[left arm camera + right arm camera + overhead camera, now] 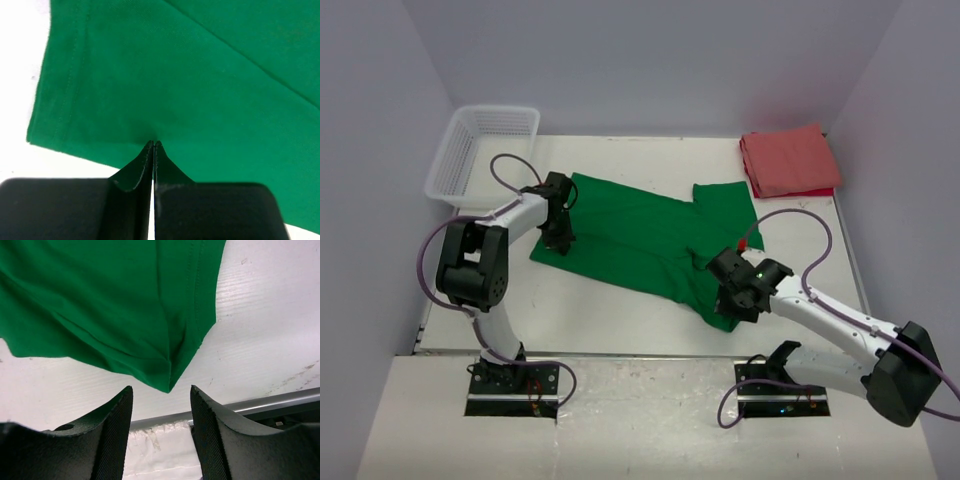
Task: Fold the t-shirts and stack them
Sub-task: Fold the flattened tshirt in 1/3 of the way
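Two shirts: a bright green short-sleeved cloth t-shirt [640, 235] lies spread and rumpled across the middle of the surface; a salmon-red cloth t-shirt [790, 160] sits folded at the far right corner, well apart from the green one.
Surface: a white table top [590, 305] with pale walls on three sides.
Left arm [520, 215]: reaches over the green shirt's left edge. The left jaws are pressed together, tips down on the green cloth near its stitched hem [65, 75]; whether any fold is caught between them cannot be told.
Right arm [820, 315]: stretched low toward the shirt's near right end. The right jaws stand apart and hold nothing; the shirt's pointed corner [167, 385] lies just ahead of the gap, touching neither side.
Basket: a white plastic mesh basket [480, 150] stands at the far left corner, apart from the green shirt.
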{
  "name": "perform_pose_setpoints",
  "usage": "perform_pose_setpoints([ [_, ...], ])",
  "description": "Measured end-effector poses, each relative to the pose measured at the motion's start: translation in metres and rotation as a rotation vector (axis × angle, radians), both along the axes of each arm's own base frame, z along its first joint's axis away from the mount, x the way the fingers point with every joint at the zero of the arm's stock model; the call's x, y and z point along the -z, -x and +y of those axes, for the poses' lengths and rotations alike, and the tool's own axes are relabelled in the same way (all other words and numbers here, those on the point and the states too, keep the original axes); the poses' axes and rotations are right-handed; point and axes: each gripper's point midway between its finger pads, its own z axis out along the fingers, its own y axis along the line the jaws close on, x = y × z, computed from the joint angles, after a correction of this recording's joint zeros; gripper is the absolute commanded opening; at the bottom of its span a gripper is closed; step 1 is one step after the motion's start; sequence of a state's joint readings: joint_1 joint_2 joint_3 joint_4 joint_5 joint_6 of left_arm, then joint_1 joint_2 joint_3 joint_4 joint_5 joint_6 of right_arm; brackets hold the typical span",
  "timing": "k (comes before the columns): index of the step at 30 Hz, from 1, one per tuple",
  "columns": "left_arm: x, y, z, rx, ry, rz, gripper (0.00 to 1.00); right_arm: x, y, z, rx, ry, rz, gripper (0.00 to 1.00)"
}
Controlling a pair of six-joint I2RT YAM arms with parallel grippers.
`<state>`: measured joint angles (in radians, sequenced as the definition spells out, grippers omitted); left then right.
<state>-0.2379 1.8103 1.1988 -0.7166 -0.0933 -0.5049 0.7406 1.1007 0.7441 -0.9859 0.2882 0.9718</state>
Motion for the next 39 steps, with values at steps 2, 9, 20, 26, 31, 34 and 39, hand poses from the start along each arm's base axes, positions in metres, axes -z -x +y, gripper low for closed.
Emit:
perform_pose_setpoints([
  [2,0.006,0.002,0.000,-0.001,-0.001,0.018,0.00,0.007,0.003,-0.002,0.023,0.002,0.010,0.50],
  [9,0.013,0.000,0.005,-0.034,0.018,0.044,0.00,0.024,0.005,-0.002,0.060,0.019,0.039,0.48],
  [20,0.015,-0.008,0.023,-0.117,0.044,0.057,0.00,0.043,0.005,0.006,0.073,0.008,0.068,0.01],
  [26,0.015,-0.009,0.025,-0.129,0.047,0.079,0.00,0.046,0.008,0.007,0.100,-0.006,0.075,0.00],
  [31,0.015,-0.011,0.027,-0.133,0.032,0.098,0.00,0.042,0.015,0.009,0.127,-0.027,0.066,0.00],
  [34,0.015,-0.013,0.031,-0.141,0.019,0.108,0.00,0.042,0.025,0.008,0.143,-0.030,0.071,0.00],
  [39,0.015,-0.017,0.040,-0.157,-0.014,0.113,0.00,0.044,0.038,0.004,0.186,0.019,0.085,0.00],
])
